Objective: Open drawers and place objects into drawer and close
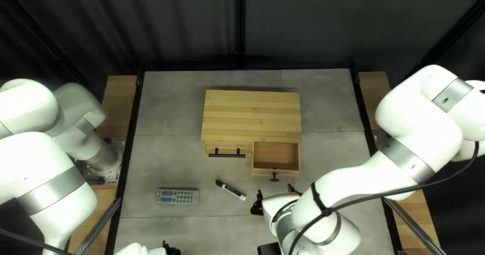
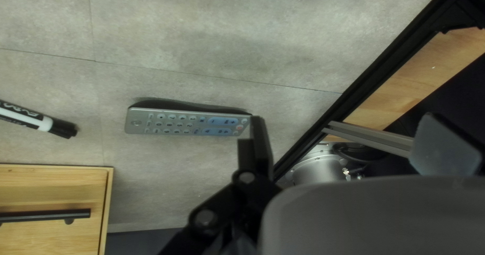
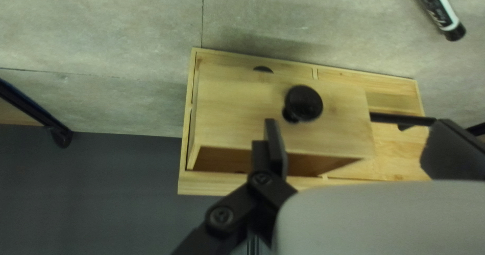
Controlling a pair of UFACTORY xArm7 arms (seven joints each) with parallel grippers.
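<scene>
Gray tbl [image 1: 323,159], marker [image 1: 231,190] w/ lbl [image 3: 436,10], remote [image 1: 177,196] w/ printed btns [image 2: 174,124], drawer [image 1: 275,173] open

In the top left view, the central cabinet [image 1: 252,114] is yellow, striped wood; the lower-left remote [image 1: 177,197] is grey with blue patches, the marker [image 1: 232,190] black and white.

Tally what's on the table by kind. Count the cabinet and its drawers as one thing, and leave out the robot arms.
Wooden cabinet: 1
Remote control: 1
Marker: 1
Total: 3
</scene>
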